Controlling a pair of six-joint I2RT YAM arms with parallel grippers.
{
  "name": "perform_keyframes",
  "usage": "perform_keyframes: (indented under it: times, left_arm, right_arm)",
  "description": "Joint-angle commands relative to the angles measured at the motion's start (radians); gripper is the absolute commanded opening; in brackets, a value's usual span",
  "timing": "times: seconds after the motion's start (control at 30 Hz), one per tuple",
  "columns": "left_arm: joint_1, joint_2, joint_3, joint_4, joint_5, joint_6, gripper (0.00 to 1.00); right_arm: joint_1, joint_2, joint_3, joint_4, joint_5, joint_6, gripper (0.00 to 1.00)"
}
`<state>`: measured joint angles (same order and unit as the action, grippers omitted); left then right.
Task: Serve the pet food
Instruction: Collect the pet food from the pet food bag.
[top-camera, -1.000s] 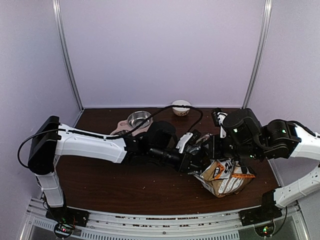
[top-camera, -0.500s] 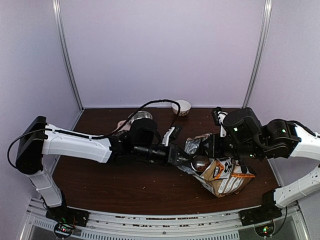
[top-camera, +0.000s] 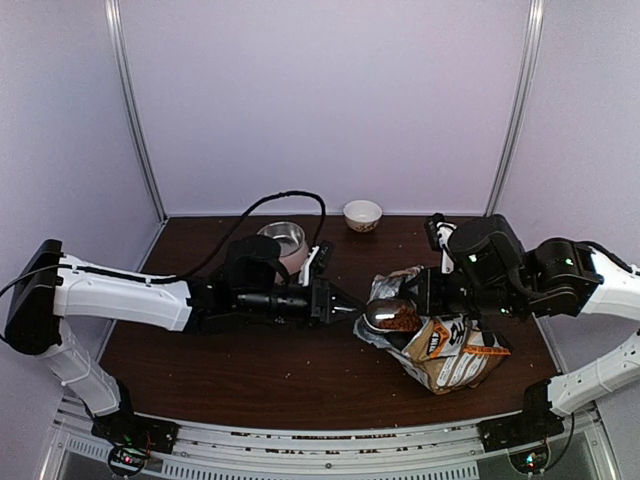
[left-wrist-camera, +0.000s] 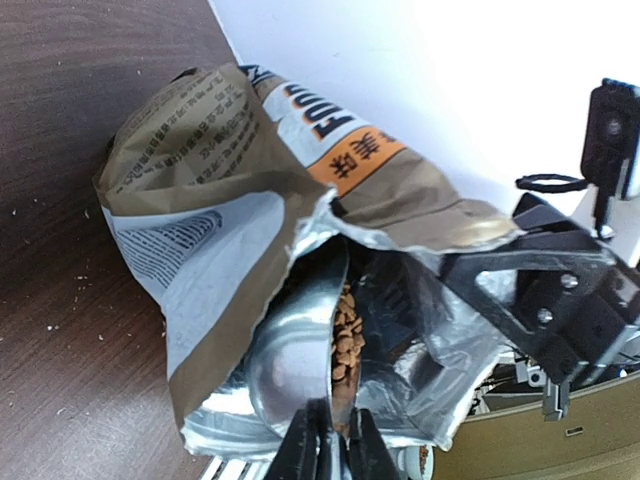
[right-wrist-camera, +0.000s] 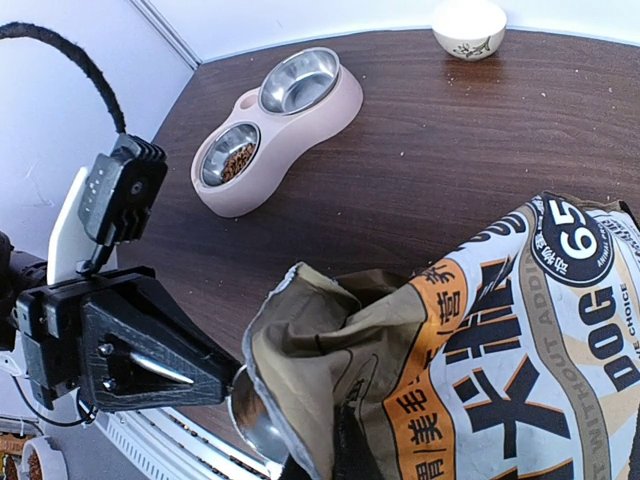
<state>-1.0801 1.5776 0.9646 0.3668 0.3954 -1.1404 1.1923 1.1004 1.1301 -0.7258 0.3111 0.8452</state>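
Left gripper (left-wrist-camera: 334, 432) pinches metal scoop (left-wrist-camera: 285, 362) heaped with kibble (left-wrist-camera: 347, 335) at bag (left-wrist-camera: 190, 190) mouth; right gripper (right-wrist-camera: 325, 456) pinches bag rim.

Open tabletop (right-wrist-camera: 420, 180) between feeder (right-wrist-camera: 300, 135) and bag (right-wrist-camera: 500, 340); small bowl (right-wrist-camera: 468, 35) at far wall.

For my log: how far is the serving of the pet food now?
Done: one feeder bowl holds some kibble. In hand: the left hand grips a scoop full of kibble at the bag mouth; the right hand holds the bag open. Left: carry it to the feeder and pour; the other bowl looks empty.
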Motion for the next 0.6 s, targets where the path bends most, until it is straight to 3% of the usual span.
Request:
perform_keyframes:
  times: [0.0,0.57]
  left_arm:
    - [0.013,-0.083,-0.044,0.132,-0.023,-0.032,0.0]
    - [0.049,-0.318,-0.27,0.232,-0.033,-0.096,0.0]
  right_arm:
    - [-0.003,-0.033,0.006,0.082,0.019,0.009,0.0]
    - [-0.005,-0.038,0.014,0.066,0.034,0.012,0.0]
